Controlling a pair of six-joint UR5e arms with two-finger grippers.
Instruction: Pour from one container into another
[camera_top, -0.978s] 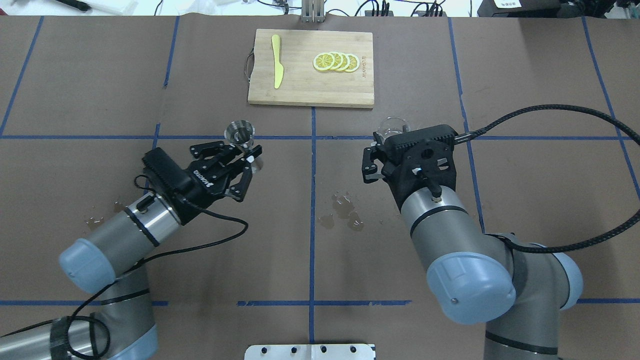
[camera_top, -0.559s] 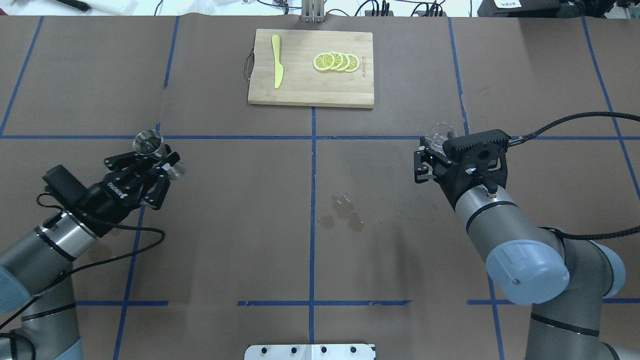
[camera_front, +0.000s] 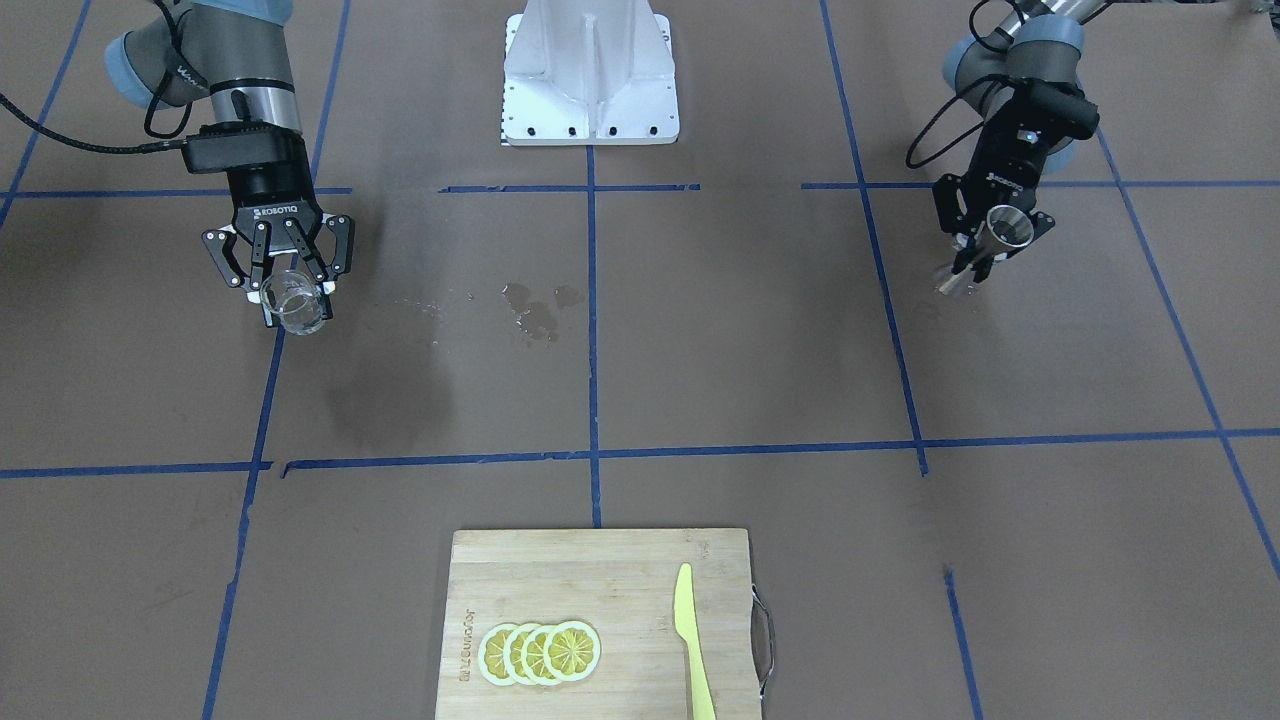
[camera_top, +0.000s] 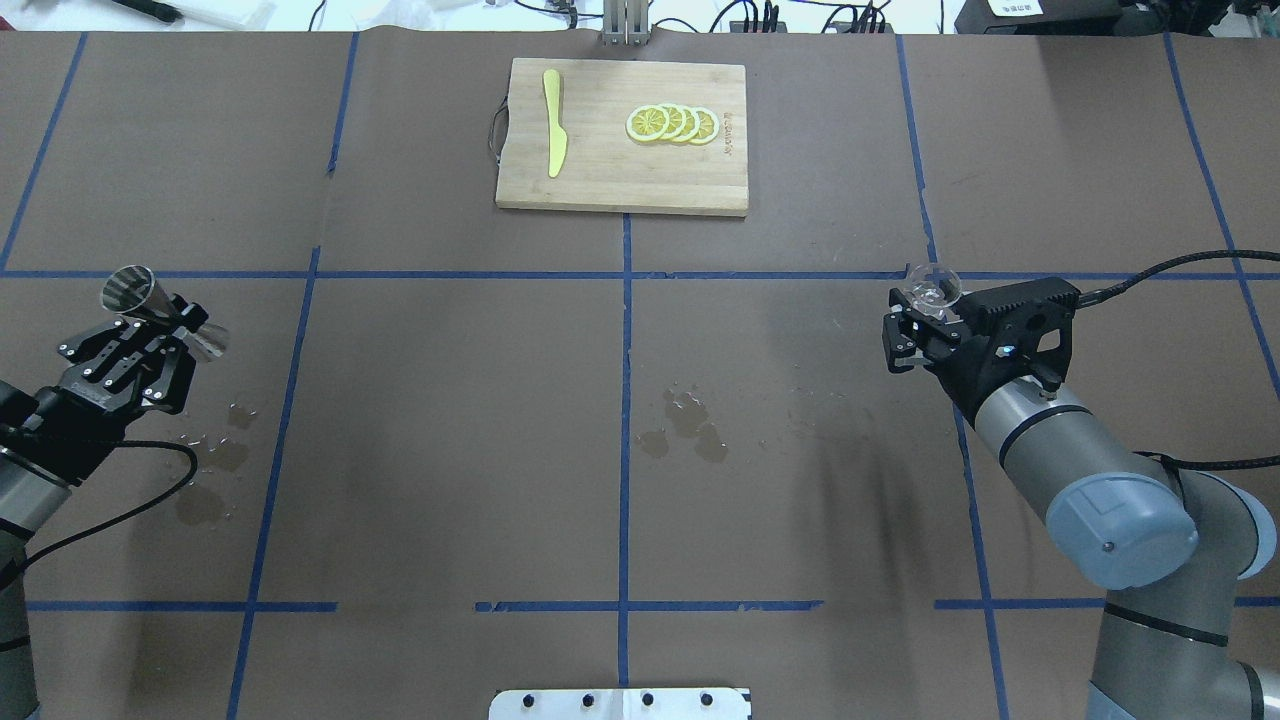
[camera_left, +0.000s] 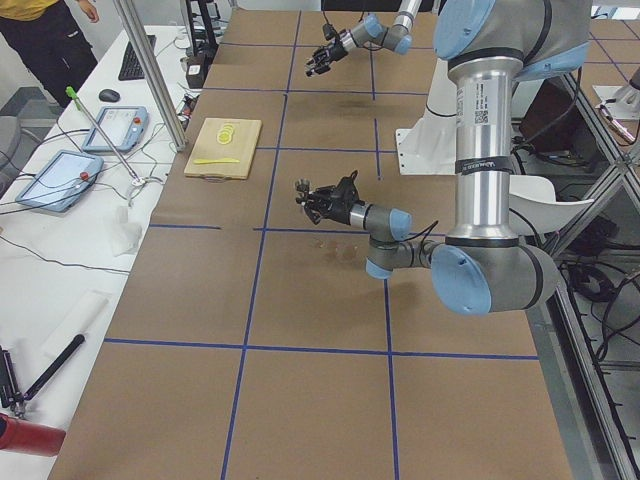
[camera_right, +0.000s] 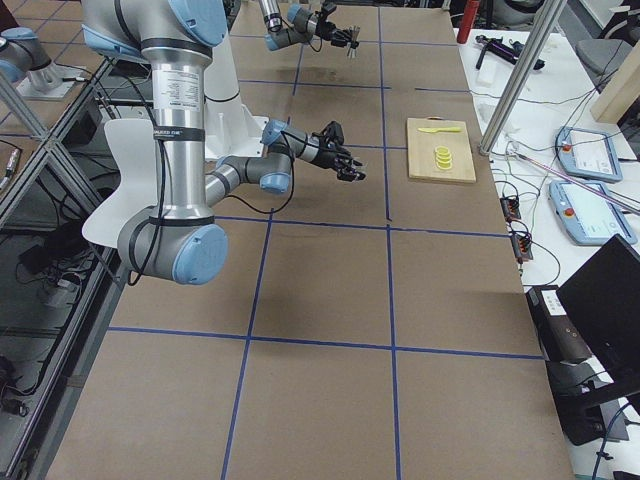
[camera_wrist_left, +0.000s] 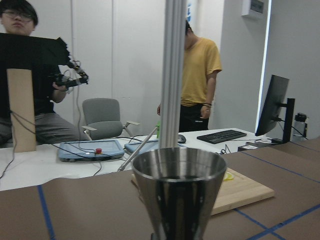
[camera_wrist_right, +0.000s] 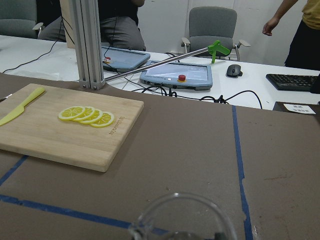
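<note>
Left gripper (camera_top: 170, 318) pinched the jigger (camera_top: 135, 293) at its waist, tilted, held above the table (camera_top: 450, 450) at 9 o'clock. Right gripper (camera_front: 293, 290) was clamped on the glass (camera_front: 298, 312) at 3 o'clock, also aloft. Vessels well apart; wet patches (camera_top: 688, 428) near centre. Judged: no pour in hand; glass contents hard to tell, seemingly empty. Next move would call for a level, gentle set-down of both.
</note>
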